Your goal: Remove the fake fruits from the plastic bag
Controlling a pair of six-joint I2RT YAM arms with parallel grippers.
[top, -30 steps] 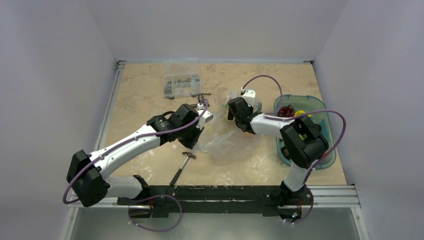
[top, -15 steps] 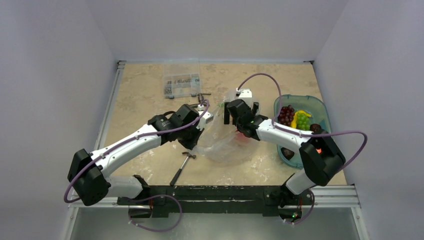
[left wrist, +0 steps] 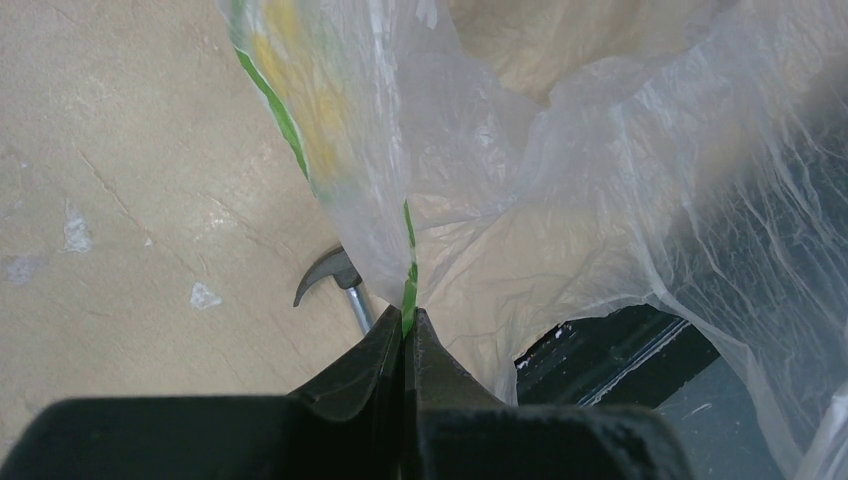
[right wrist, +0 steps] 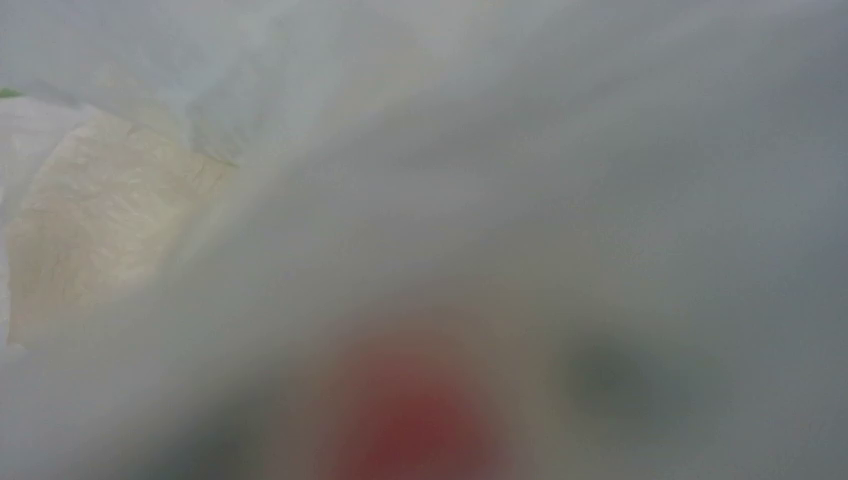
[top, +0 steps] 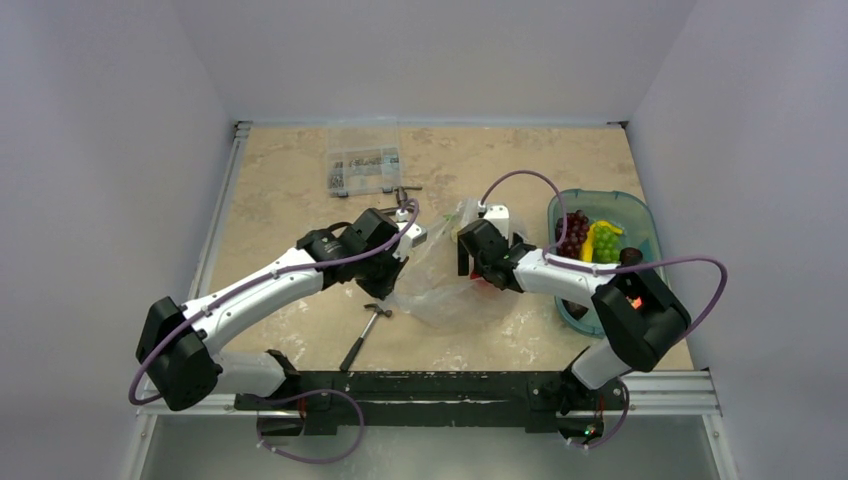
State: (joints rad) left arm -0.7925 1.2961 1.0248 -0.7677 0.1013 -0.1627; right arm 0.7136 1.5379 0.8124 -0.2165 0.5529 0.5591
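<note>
left tool [left wrist: 405, 338] pinches the crinkly clear plastic bag [left wrist: 560, 200]; right tool [top: 478, 274] inside it by a red fruit [right wrist: 420, 430], grip unclear

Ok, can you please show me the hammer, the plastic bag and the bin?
hammer [top: 360, 340], top view, the middle of its handle.
plastic bag [top: 436, 296], top view, its crumpled near side.
bin [top: 600, 194], top view, its far rim.

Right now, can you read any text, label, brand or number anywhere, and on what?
None can be read in any view.
plastic bag: green and yellow print, too blurred to read as letters.
clear parts box: too small to tell whether it carries a label.
</note>
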